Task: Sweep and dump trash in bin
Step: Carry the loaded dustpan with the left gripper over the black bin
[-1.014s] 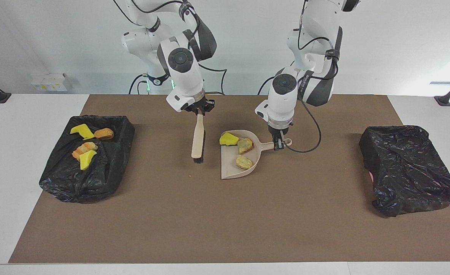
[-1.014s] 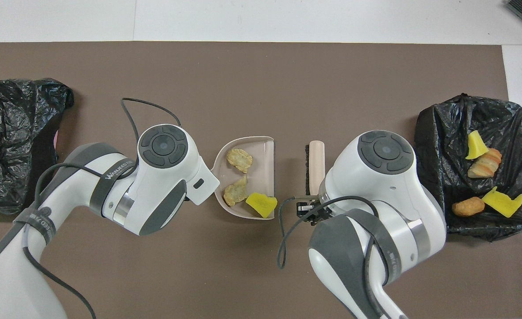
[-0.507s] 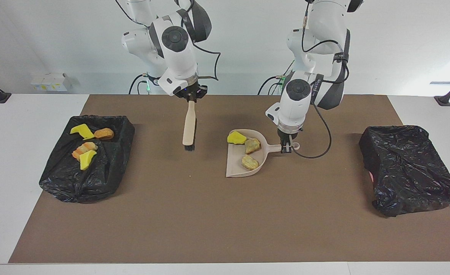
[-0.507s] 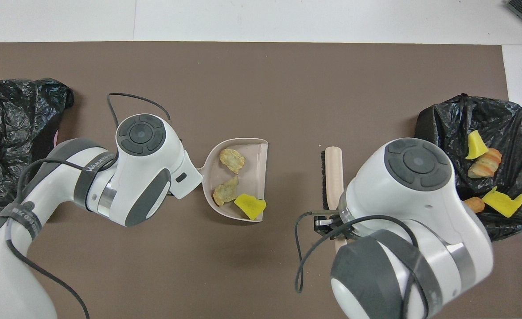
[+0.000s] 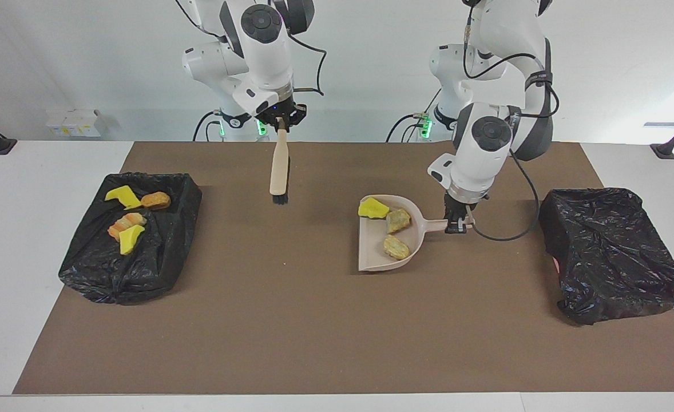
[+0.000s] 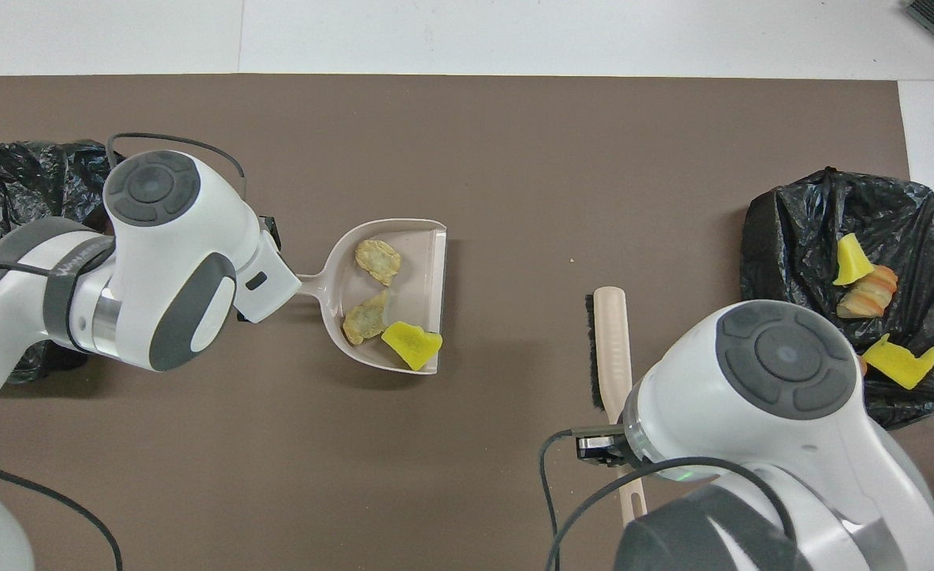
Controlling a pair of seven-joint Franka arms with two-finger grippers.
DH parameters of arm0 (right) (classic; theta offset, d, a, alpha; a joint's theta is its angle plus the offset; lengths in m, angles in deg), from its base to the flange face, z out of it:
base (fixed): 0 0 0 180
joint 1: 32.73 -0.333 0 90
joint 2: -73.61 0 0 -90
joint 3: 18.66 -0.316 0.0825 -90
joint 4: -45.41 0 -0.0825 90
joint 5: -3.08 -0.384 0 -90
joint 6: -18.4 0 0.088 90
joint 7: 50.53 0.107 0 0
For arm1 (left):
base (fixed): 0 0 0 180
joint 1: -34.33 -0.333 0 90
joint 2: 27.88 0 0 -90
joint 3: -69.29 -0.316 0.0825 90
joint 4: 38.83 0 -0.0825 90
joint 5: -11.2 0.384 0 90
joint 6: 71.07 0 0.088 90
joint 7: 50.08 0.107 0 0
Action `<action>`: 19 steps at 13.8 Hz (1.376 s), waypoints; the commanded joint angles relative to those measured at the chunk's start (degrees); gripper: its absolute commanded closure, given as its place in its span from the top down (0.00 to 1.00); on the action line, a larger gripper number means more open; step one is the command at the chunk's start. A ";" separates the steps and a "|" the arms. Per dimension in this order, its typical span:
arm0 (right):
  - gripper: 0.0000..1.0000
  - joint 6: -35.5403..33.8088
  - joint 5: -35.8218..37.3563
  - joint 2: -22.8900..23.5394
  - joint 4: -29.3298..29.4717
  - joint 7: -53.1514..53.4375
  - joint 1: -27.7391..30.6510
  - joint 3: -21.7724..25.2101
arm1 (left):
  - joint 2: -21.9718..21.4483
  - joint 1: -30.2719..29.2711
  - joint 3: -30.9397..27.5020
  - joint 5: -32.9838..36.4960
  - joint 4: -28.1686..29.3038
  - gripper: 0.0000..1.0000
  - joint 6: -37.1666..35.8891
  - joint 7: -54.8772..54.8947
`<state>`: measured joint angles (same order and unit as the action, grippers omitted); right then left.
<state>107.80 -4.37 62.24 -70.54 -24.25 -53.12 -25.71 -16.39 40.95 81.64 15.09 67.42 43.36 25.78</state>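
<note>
Brown mat (image 5: 314, 320): trash (image 5: 397, 247) in dustpan (image 5: 371, 257), left pincer (image 5: 456, 224) gripping handle.

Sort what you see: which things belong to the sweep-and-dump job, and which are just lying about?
In the job:
- beige plastic dustpan carrying one yellow sponge chunk and two brown pastry pieces, held by left gripper
- beige-handled brush in right gripper
- black-bagged bins, one holding trash

Lying about:
- white box

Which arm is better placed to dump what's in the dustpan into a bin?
The left. Its gripper holds the dustpan by the handle, with three trash pieces in it, near the black bin at its end of the table. The right gripper only holds the brush.
</note>
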 commanded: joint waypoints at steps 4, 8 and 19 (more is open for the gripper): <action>0.00 14.82 -0.20 1.51 -7.09 11.40 -11.40 -0.42 | -3.14 -7.22 0.14 -1.95 -5.78 0.00 -8.15 5.16; 0.00 22.03 -0.20 7.13 -7.09 19.06 -18.17 -0.42 | -3.06 -14.50 -0.04 -1.87 -9.65 0.00 -10.89 12.09; 0.00 32.59 1.12 19.19 -5.86 21.62 -26.01 -0.33 | -1.83 -34.20 -0.13 -0.20 -15.80 0.00 -10.02 22.47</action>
<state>140.60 -4.29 81.50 -76.90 -4.42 -79.15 -26.22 -19.26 9.10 80.81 14.49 54.76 33.96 46.44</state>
